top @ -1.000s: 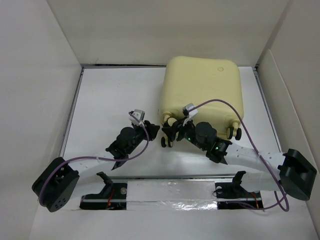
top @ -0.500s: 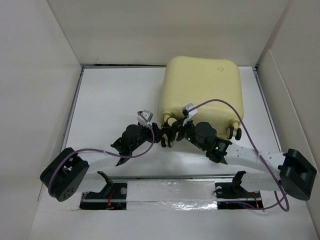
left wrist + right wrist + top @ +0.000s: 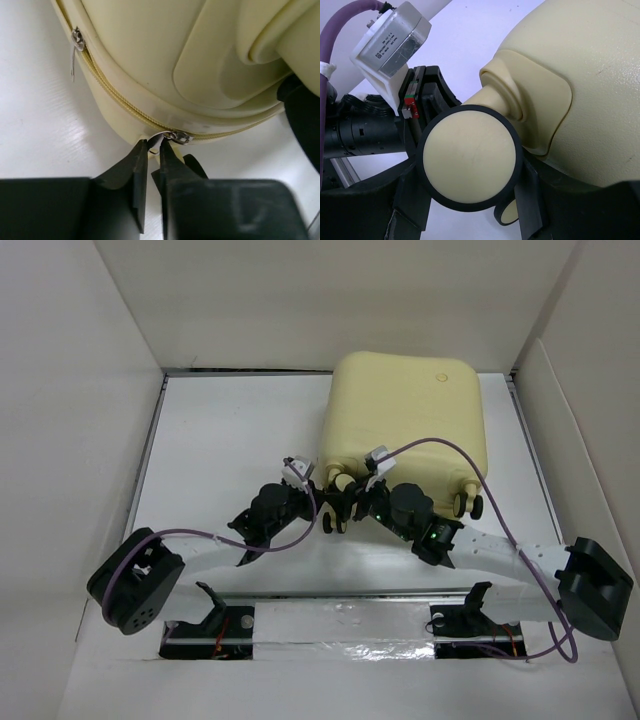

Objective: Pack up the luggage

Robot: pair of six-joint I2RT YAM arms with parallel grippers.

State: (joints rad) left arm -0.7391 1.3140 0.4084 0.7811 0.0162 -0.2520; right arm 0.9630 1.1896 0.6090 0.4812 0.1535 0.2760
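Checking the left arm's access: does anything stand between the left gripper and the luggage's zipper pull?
Nothing visible. The left gripper pinches the zipper pull on the luggage seam; the right gripper holds a wheel beside it.

Pretty clearly a robotics lab test cell, not anyone's home. There's a bare white surface (image 3: 220, 430) boxed in by plain white wall panels (image 3: 70, 440). The left arm (image 3: 200, 555) and right arm (image 3: 500, 555) sit on a foil-taped rail (image 3: 340, 625), with purple cables (image 3: 470, 455) looping around and a small wrist camera module (image 3: 390, 42).
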